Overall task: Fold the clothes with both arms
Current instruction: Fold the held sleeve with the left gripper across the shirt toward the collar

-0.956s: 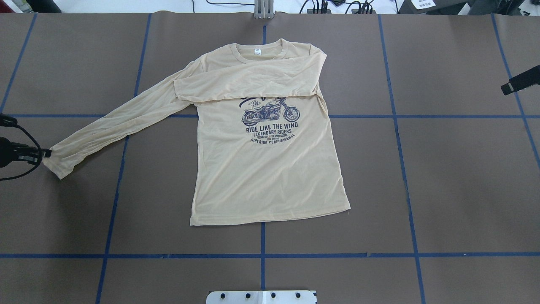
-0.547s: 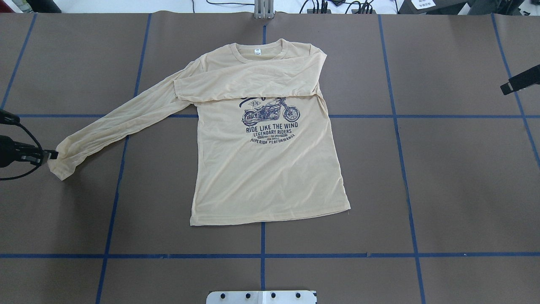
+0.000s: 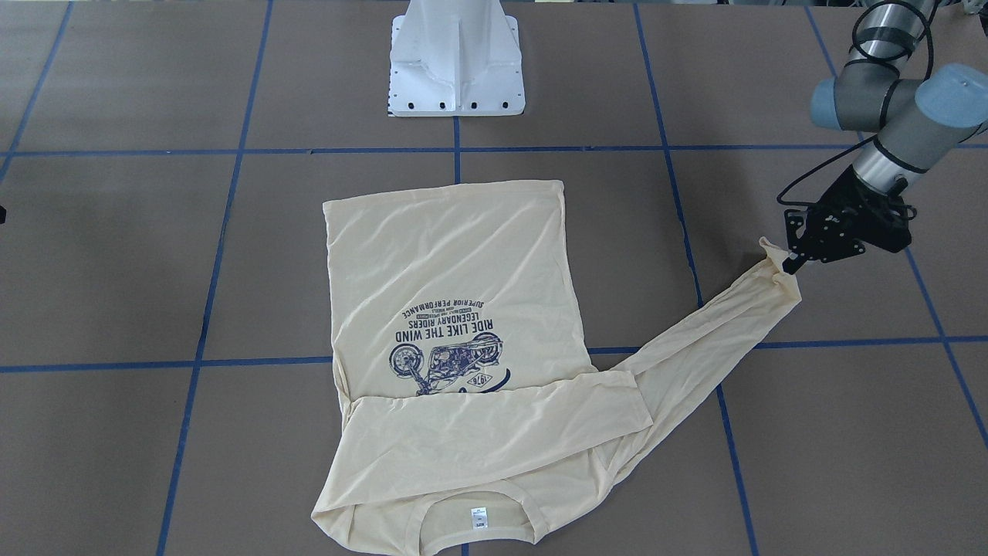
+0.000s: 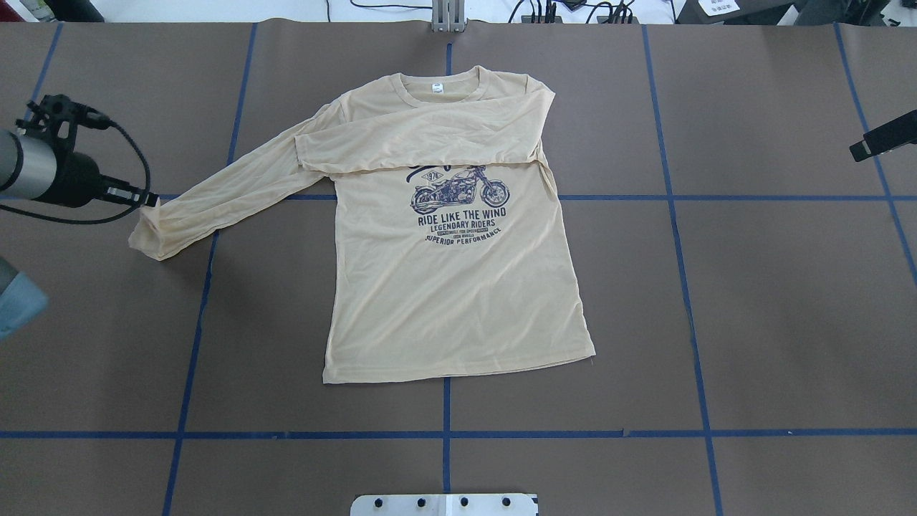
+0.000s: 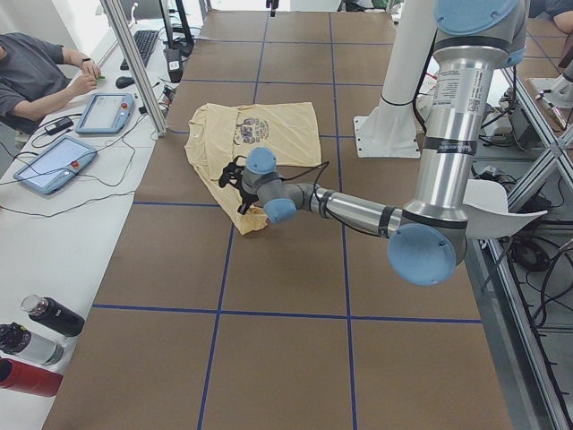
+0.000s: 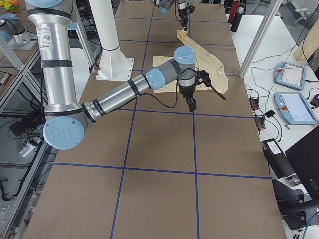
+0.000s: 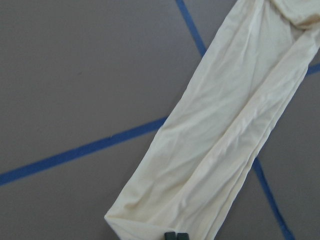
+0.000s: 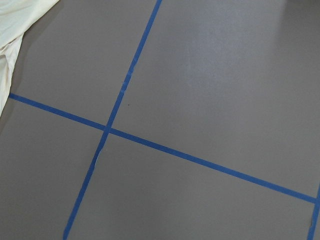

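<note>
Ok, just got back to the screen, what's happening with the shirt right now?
The left gripper is shut on the cuff of the T-shirt's outstretched sleeve, holding that end raised off the table. The other sleeve is already folded across the chest, and the body lies flat, print up. The right gripper hangs over bare table well off to the side, touching no cloth; whether it is open cannot be told.

Silver-grey arms, light blue joint caps, black cables, white pedestal.
</note>
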Available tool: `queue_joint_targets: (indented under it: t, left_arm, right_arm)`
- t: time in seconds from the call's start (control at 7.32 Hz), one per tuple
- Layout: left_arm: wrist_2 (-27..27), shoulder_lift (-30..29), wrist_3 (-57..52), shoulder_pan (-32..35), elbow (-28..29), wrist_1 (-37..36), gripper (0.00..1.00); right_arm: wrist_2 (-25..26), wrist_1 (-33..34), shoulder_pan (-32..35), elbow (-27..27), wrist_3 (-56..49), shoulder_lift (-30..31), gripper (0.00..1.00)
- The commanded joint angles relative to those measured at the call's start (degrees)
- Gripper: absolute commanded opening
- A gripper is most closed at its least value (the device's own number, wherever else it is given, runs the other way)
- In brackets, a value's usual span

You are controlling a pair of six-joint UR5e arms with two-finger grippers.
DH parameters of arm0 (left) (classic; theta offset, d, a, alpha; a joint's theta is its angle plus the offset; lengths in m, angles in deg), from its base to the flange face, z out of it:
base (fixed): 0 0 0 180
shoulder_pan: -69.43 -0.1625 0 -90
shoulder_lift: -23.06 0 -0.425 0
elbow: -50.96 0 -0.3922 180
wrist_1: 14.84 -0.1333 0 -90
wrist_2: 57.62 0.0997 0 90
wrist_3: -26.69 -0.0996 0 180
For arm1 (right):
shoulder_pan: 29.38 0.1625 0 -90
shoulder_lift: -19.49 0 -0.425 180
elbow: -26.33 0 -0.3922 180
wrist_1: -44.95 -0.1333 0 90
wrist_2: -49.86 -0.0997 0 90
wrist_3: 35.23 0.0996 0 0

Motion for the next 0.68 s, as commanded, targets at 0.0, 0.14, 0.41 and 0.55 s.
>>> queue_joint_targets:
  t: [0.0, 0.14, 0.41, 0.55]
  left_arm:
    - [0.11, -15.81, 0.62, 0.09, 0.08, -18.20, 0.00]
    - [-0.07, -21.10, 2.46, -0.09, 0.26, -23.67, 0.00]
    - [-0.42, -30.69, 7.65, -0.35, 4.19, -27.15, 0.00]
    - [-0.42, -38.21, 11.31, -0.70, 11.44, -27.15, 0.00]
  right_arm:
    - [0.00, -0.02, 0.00, 0.00, 0.00, 0.14, 1.00]
    - [0.00, -0.02, 0.00, -0.26, 0.09, 0.14, 1.00]
    - [0.00, 0.06, 0.00, -0.53, 0.00, -0.03, 1.00]
    - [0.00, 0.06, 0.00, -0.79, 0.00, -0.12, 1.00]
